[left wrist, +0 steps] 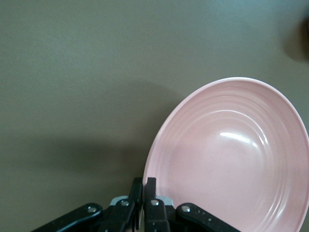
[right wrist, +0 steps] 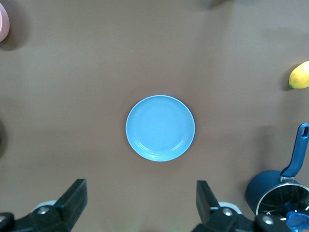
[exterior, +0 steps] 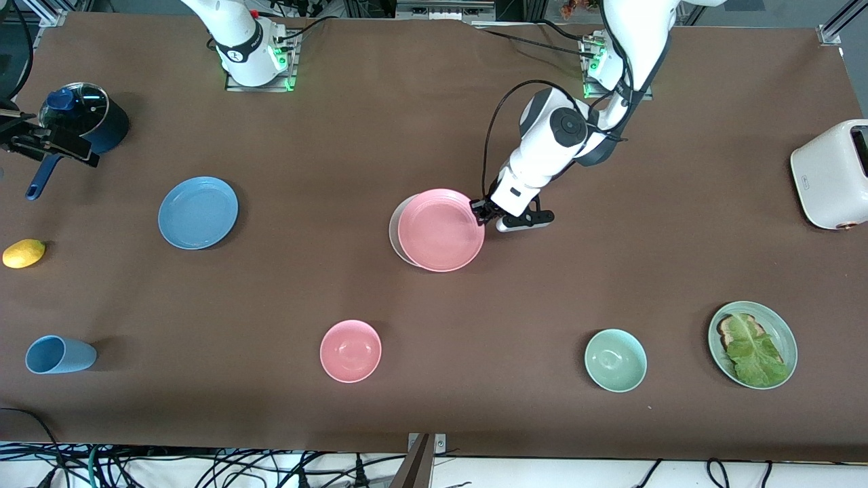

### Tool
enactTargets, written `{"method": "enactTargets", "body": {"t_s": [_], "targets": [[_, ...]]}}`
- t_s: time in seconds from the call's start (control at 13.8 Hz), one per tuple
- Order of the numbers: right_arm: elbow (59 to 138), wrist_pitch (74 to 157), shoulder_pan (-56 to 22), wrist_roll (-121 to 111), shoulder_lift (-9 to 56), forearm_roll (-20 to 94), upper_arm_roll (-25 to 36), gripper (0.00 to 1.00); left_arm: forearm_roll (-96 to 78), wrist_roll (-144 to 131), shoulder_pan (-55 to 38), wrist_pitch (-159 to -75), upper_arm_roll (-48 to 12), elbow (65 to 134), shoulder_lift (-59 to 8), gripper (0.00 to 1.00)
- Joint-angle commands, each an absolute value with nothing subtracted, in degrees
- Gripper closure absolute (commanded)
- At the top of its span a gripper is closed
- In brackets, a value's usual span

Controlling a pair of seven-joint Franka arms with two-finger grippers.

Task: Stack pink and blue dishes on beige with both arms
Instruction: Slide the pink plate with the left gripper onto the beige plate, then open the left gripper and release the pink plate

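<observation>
Left gripper [exterior: 483,211] was clamped on the pink plate's [exterior: 441,230] rim, held over the beige plate [exterior: 396,230] at mid-table. Right gripper [right wrist: 140,203], fingers apart, hung above the blue plate [exterior: 198,212]

Two glossy white jointed arms, rounded shells with dark grey bands at the joints. Left arm [exterior: 549,146] marked by a round dark grey cap on the wrist housing, with a black cable looping out in a wide arc and further black cables trailing along the upper links. Right arm [exterior: 237,37] ringed by a black collar bearing a small white mark. Metal base plates under both, lit with green lamps. Left gripper [exterior: 485,211] slim and black, with silver screw heads at the finger roots. Right gripper [right wrist: 140,203] black too, blunt wedge-shaped fingers [right wrist: 75,195], silver screws at the mounts.
</observation>
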State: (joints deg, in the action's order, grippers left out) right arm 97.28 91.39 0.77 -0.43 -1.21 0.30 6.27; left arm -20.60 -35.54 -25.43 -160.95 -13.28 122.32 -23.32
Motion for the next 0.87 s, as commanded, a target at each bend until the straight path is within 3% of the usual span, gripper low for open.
{"method": "enactTargets", "body": {"t_s": [0.0, 0.8], "targets": [[96.4, 90.5, 1.2, -0.8, -0.9, -0.2, 6.4, 0.0, -22.1, -37.7, -29.4, -162.9, -11.0, 120.9, -24.8, 1.0], [96.4, 90.4, 1.2, -0.7, -0.7, -0.2, 6.6, 0.0, -22.1, -40.6, -37.5, -166.3, -5.4, 120.8, -28.0, 1.0]]}}
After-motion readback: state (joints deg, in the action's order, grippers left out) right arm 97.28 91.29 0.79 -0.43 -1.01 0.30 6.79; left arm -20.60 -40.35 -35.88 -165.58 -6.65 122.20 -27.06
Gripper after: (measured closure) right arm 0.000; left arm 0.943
